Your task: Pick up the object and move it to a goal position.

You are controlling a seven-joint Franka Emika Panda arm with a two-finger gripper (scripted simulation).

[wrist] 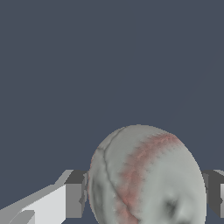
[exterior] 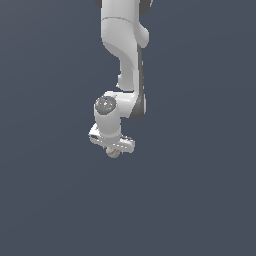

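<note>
Ball (wrist: 146,177) sits btwn the jaws, a pad (wrist: 74,199) flush on each side — gripped. Exterior view: ball (exterior: 113,153) pokes out just under arm (exterior: 122,55) hand.

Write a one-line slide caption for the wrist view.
Small off-white ball with red seam stitching sits between the grey gripper fingers.

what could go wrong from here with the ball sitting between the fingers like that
1. The ball is round and smooth, and the wrist view shows the fingers touching it only at its two sides, so it might roll or slip out during a fast move.
2. In the exterior view the ball is mostly hidden under the end effector, so a slow slip would be hard to spot there.
3. No goal marker shows in either view, so placement can't be checked.
</note>
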